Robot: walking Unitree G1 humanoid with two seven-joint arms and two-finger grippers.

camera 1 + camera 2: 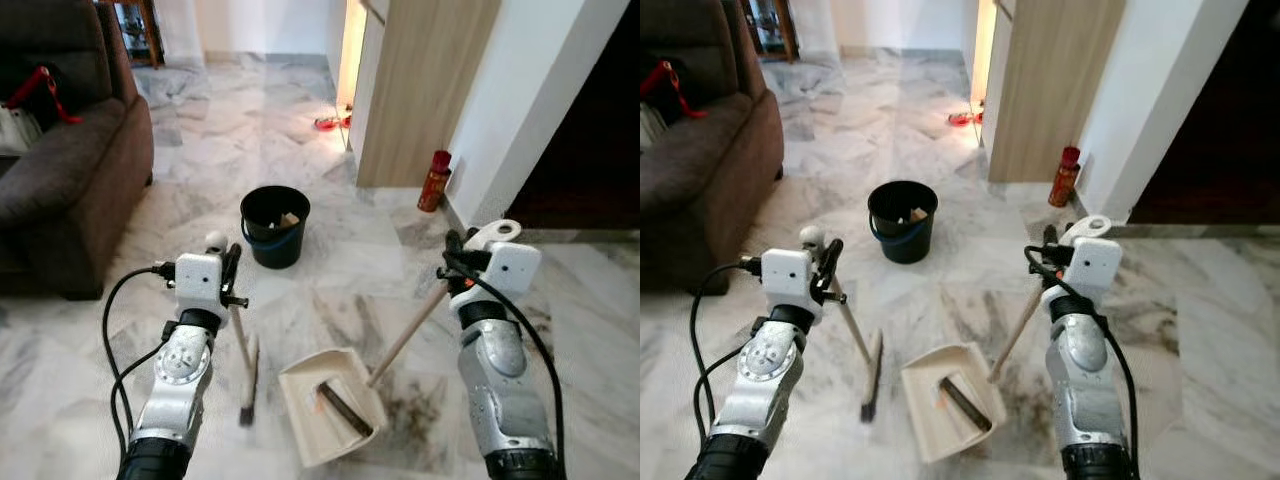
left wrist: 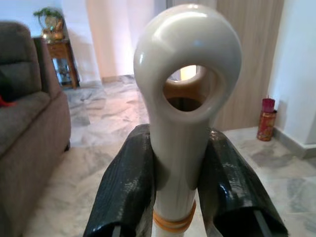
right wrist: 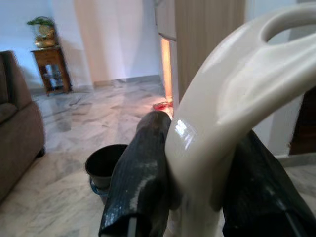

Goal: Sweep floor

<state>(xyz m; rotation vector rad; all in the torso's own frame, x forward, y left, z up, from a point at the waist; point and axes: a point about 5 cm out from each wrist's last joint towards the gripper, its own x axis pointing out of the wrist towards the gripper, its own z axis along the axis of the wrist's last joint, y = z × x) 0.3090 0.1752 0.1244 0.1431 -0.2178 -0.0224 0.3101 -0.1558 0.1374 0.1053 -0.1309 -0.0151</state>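
Pinched between the left gripper's (image 2: pixel 180 192) fingers (image 2: pixel 126 190), a cream-capped wooden broom handle (image 1: pixel 240 340) slants down to the marble floor (image 1: pixel 330 290); the cream plastic dustpan's (image 1: pixel 330 400) handle (image 3: pixel 222 128) is clamped by the right gripper (image 3: pixel 197 187).

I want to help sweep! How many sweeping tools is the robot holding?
2: a broom in the left gripper, beside the dustpan, whose long handle the right gripper holds.

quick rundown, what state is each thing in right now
left tool: shut on the broom handle, near its looped top
right tool: shut on the dustpan handle
broom: tilted, head on the floor left of the dustpan
dustpan: pan on the floor, a dark piece inside
black bucket: upright, open, scraps inside
red can: upright by the wall
sofa: red strap lying on it
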